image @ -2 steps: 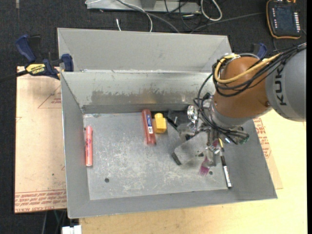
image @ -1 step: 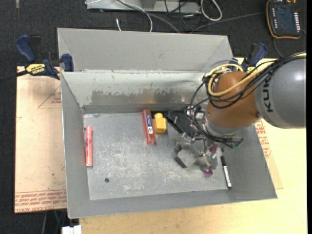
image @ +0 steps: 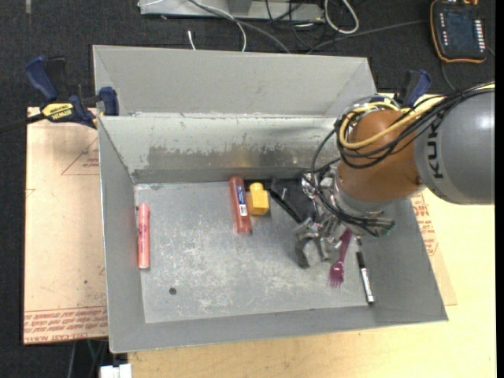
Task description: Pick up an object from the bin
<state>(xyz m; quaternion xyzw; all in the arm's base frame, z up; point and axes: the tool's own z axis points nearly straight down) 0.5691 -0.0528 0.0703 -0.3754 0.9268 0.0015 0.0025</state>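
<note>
Gripper (image: pixel 314 250) down low, purple stick (image: pixel 339 262) just beside it, view-right, lying far-to-near. Grip state: can't tell.

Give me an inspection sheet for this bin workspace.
Surface: grey metal bin, floor scuffed.
Job's things: pink marker at left; red tube and yellow block mid-back; purple handle and black-and-white pen at right.
Clutter: black item beside the yellow block.
Grippers: gripper low in the bin's right part, next to the purple handle.
Cables: yellow and black loops on the wrist; floor cables behind the bin.
Surroundings: teach pendant on dark floor.
</note>
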